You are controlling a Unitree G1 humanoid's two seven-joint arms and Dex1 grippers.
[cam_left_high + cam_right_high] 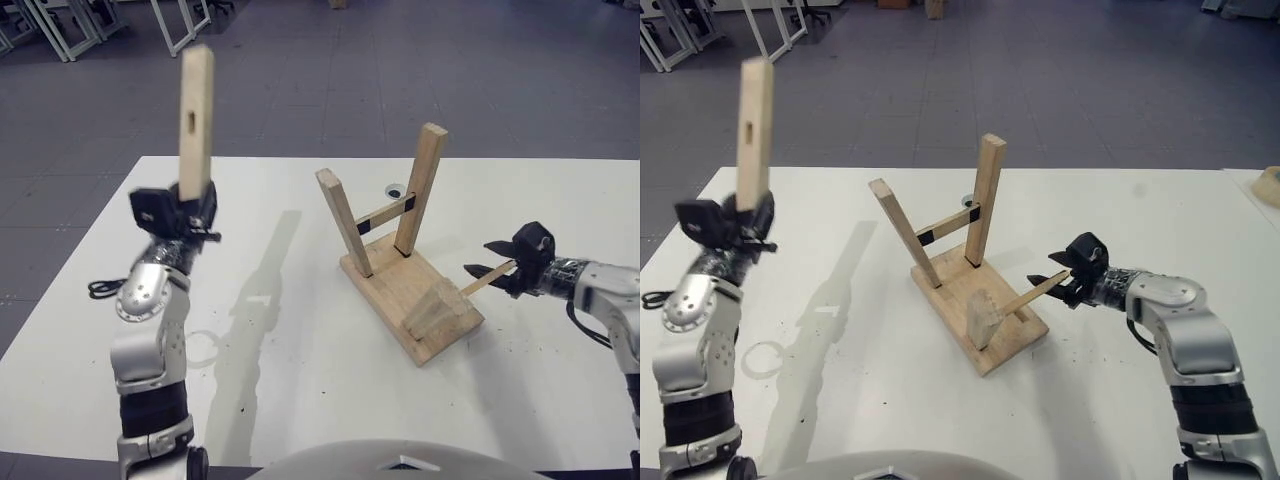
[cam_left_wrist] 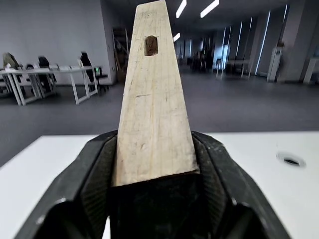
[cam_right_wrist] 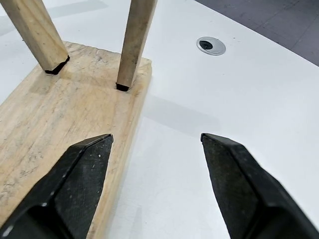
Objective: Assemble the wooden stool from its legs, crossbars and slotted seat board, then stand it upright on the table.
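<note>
**Three legs slotted in, fourth leg held aloft**

The seat board point(image 1: 392, 290) lies flat on the table point(image 1: 300, 390), slots facing up. Two slots at its far end each hold a leg: the far leg point(image 1: 426, 180) stands nearly upright, and the near leg point(image 1: 342, 220) tilts away from it. A crossbar point(image 1: 386, 214) with dark ends joins the two about halfway up. In the right wrist view both leg feet sit down in their dark slots.

At the board's near end a third leg point(image 1: 438, 310) stands in the board, pointing up toward the camera. A thin crossbar sticks out from it toward the right gripper point(image 3: 156, 136). That gripper hangs low beside the board's right edge with its fingers partly open. Whether the bar touches them cannot be told.

The left gripper point(image 2: 155, 154) is raised above the table's left side, well apart from the board. It pinches the bottom end of a fourth leg point(image 1: 196, 110), which points straight up, with a small slot point(image 2: 150, 45) cut through its upper part.

A round grommet point(image 3: 211, 46) sits in the table behind the board.
</note>
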